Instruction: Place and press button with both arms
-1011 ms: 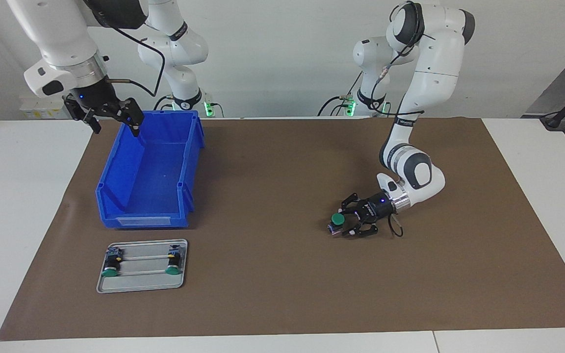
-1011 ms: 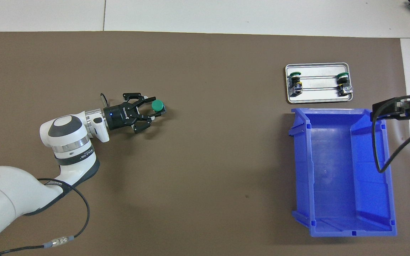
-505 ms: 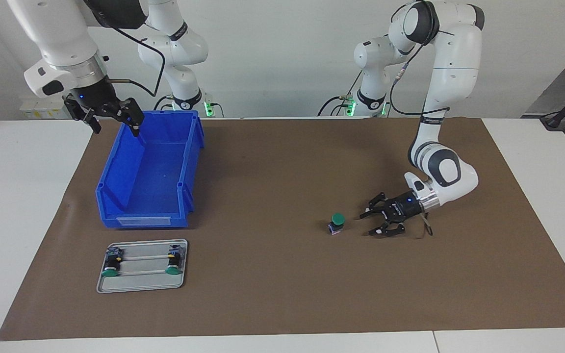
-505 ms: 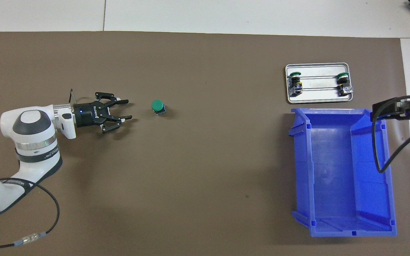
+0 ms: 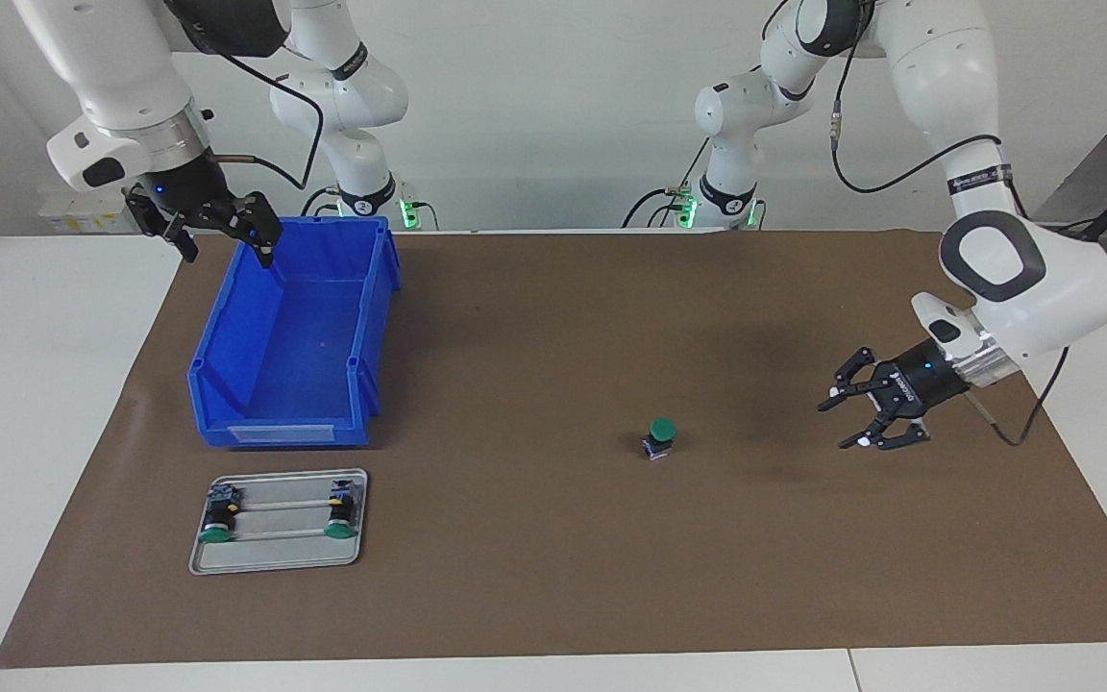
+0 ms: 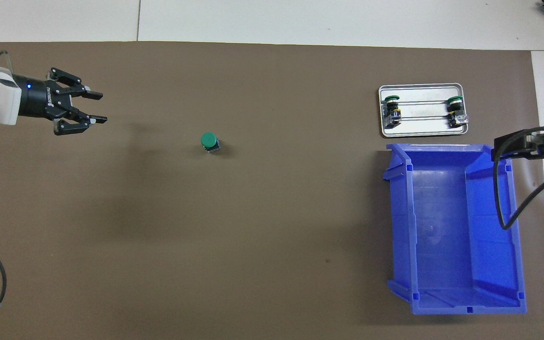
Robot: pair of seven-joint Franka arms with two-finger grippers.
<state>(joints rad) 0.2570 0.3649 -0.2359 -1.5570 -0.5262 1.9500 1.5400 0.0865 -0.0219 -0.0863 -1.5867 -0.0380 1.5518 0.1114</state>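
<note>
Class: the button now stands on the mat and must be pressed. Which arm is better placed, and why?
Probably the left. The left gripper hangs open over the mat near the button; the right gripper waits over the blue bin.

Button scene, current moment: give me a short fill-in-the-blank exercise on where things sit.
1. The lone button stands on the brown ____, cap up.
2. The metal tray holds ____ more buttons.
3. The left gripper, jaws open, holds ____.
4. The right gripper hangs over the rim of the blue ____.

Missing words: mat; two; nothing; bin
</note>
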